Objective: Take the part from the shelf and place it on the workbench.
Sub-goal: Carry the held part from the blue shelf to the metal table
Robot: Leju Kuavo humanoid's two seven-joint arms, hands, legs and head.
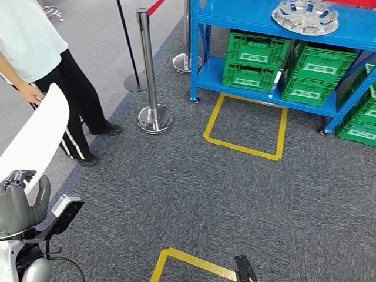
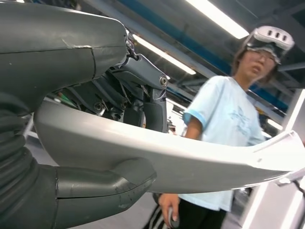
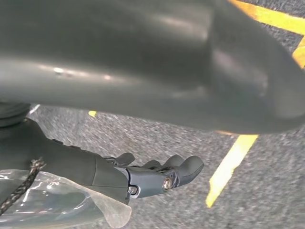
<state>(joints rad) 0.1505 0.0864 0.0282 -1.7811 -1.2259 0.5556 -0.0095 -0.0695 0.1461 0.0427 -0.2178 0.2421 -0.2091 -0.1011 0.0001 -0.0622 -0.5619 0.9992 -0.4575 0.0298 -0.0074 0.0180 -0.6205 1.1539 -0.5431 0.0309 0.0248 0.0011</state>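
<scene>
The part (image 1: 37, 138) is a long, curved white panel. My left hand (image 1: 20, 202) grips its lower end at the bottom left of the head view, and the panel slants up and away from me. In the left wrist view the part (image 2: 179, 157) runs across the picture, clamped between the thick thumb and the darker fingers (image 2: 144, 90) of my left hand. My right hand (image 3: 158, 174) hangs low over the carpet with its fingers stretched out and nothing in them; its tip (image 1: 245, 270) shows at the bottom edge of the head view.
A person (image 1: 40, 53) stands close on the left, one hand (image 1: 32, 94) by the panel's upper end. Ahead stands a blue shelf (image 1: 266, 17) with green crates (image 1: 255, 59) and a silver wheel cover (image 1: 305, 14). A chrome stanchion (image 1: 153, 88) and yellow floor tape (image 1: 246, 147) lie between.
</scene>
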